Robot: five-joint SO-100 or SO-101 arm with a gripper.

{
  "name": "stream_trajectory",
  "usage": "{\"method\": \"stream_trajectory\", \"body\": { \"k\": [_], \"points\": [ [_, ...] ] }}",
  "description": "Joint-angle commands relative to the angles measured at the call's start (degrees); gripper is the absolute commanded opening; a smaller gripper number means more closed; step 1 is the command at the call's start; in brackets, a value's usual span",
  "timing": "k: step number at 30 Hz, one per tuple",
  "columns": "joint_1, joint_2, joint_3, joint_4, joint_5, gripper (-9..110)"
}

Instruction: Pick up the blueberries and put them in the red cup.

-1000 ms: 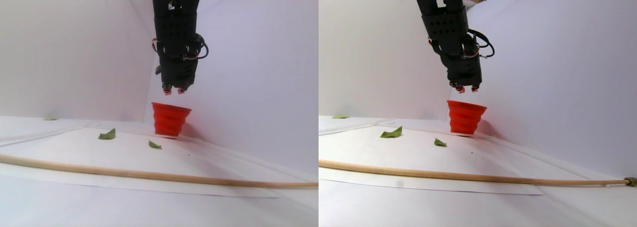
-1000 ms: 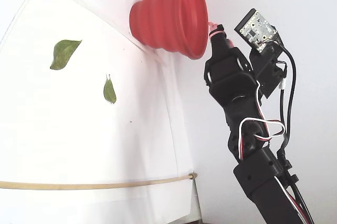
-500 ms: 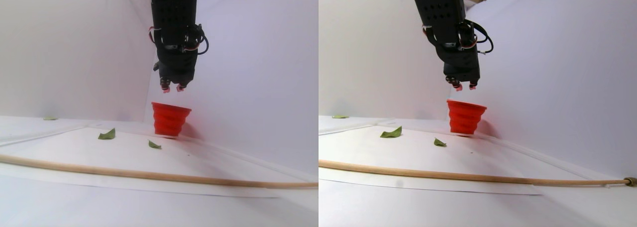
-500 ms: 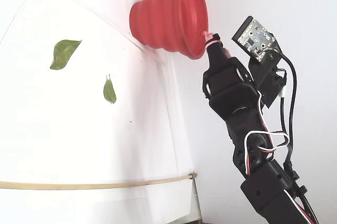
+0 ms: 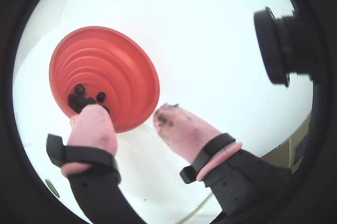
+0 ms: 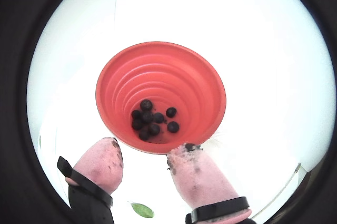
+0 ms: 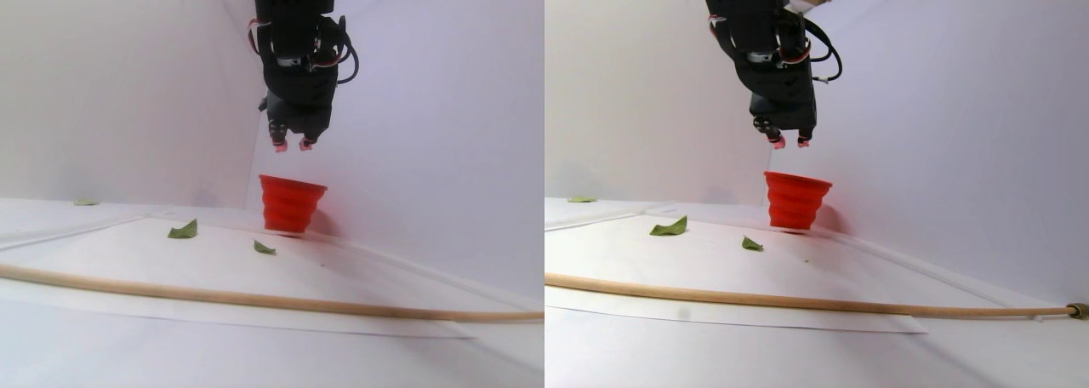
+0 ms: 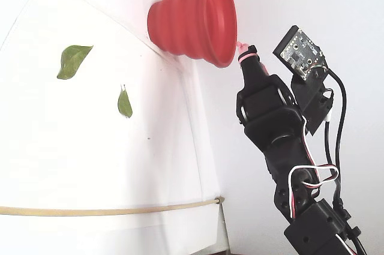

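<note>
Your gripper (image 6: 145,155) hangs above the red cup (image 6: 160,97) with its two pink fingertips (image 6: 100,163) apart and nothing between them; dark smears on the pads look like berry juice. The blueberries (image 6: 152,121) lie in a cluster at the bottom of the cup, several of them in a wrist view, so the drop looks done. The risk from here is the cup itself: it is light and flexible and stands close to the white wall (image 7: 425,107), so if you swing away low, a fingertip could catch the rim, tip it and spill the berries. Sticky pads may also make a berry cling on any later pick. In the other wrist view one fingertip (image 5: 92,129) covers part of the berry cluster, so you cannot count them there. The stereo pair and fixed views show the cup from the side, never its contents. Green leaves (image 8: 72,60) lie well apart on the paper, beyond a wooden rod (image 7: 255,299).
</note>
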Motion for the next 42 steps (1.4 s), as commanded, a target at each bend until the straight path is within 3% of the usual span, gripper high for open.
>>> {"method": "stream_trajectory", "body": {
  "k": [1,12,42],
  "points": [
    [0.1,12.5,1.7,-1.1,1.2,17],
    [-0.3,22.3,11.3,2.8,7.4,17],
    [1.1,51.2,25.6,27.3,27.5,17]
  ]
}}
